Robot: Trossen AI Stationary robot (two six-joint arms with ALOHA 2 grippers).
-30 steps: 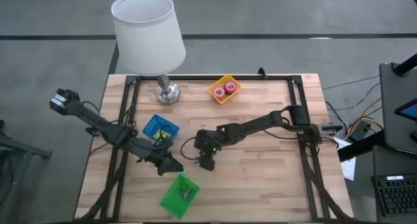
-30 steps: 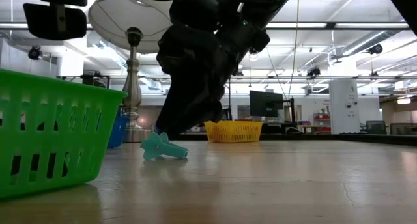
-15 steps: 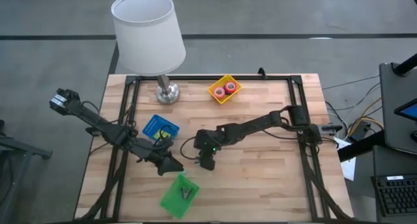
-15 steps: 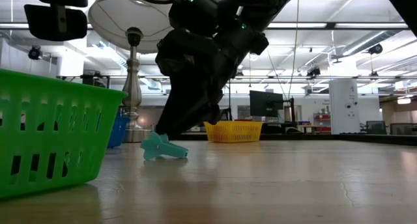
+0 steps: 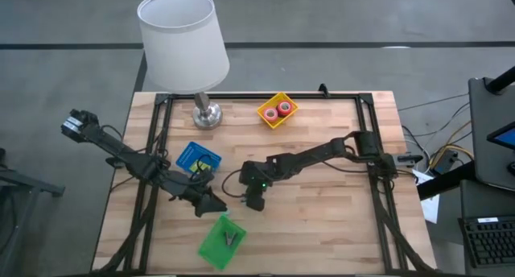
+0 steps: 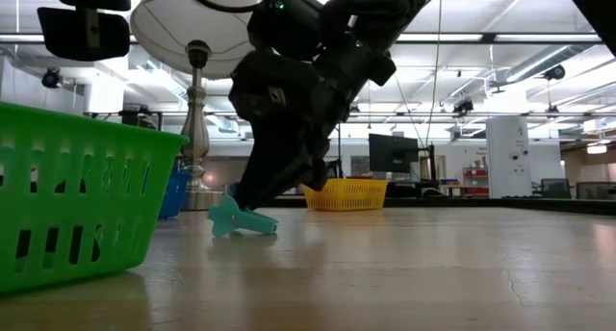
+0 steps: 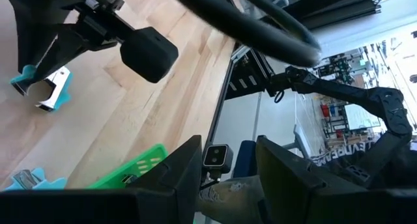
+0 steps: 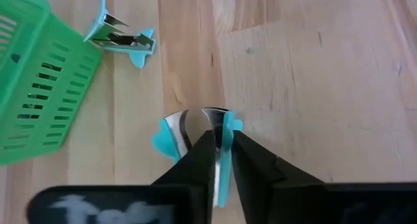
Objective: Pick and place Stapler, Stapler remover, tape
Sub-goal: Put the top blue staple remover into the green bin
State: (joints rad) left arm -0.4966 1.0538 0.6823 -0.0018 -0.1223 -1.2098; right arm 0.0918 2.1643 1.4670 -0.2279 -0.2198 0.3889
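Observation:
My right gripper (image 8: 220, 136) is shut on a teal staple remover (image 8: 195, 126) that sits on the wood near the table's middle (image 6: 241, 218). A second teal staple remover (image 8: 120, 38) lies flat on the table beside the green basket (image 5: 221, 241). My left gripper (image 7: 228, 168) is open and hovers just left of the right one, touching nothing (image 5: 213, 204). Two pink-red tape rolls (image 5: 278, 110) lie in the yellow basket (image 5: 265, 117) at the far edge. No stapler shows clearly. My right gripper pinches the teal staple remover between its two fingers, on the plastic body (image 8: 223, 152) behind the metal claws (image 8: 189, 123). The fingers come slanting down from above. In the low view the remover's underside (image 6: 245, 227) rests on the table.
A lamp with a white shade (image 5: 183, 39) stands at the far left corner. A blue basket (image 5: 193, 155) sits left of centre, behind my left gripper. The green basket holds a small grey piece (image 5: 233, 238). Bare wood lies to the right of my right arm.
My right arm has tipped slightly above the staple remover in the low view. The remover has stayed in the same spot on the table.

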